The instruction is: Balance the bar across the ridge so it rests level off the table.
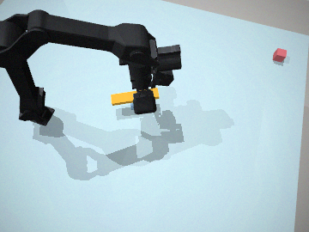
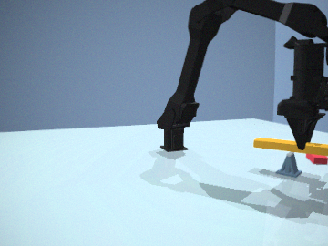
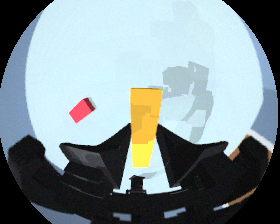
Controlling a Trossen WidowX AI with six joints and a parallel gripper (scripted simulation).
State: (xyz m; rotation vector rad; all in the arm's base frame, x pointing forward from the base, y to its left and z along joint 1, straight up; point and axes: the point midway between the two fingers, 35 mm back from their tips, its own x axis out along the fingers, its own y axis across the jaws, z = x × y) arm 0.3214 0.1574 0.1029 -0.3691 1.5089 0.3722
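The yellow-orange bar [image 1: 122, 99] [image 2: 271, 144] [image 3: 145, 107] is held off the table and looks about level. My gripper [image 1: 144, 103] [image 2: 302, 146] [image 3: 143, 126] is shut on it, pointing down. The blue-grey ridge [image 1: 132, 106] [image 2: 290, 167] stands on the table under the bar, its top just below the bar's underside in the exterior view; I cannot tell whether they touch. There the fingers are a little right of the ridge top. The bar's right end is cut off in that view. The ridge is mostly hidden in the top view and does not show clearly in the wrist view.
A red block [image 1: 280, 55] [image 2: 317, 159] [image 3: 81, 111] lies on the pale table [image 1: 240, 178] [image 2: 91, 189], well away from the ridge toward the upper right in the top view. Shadows of the arm and bar fall around the ridge.
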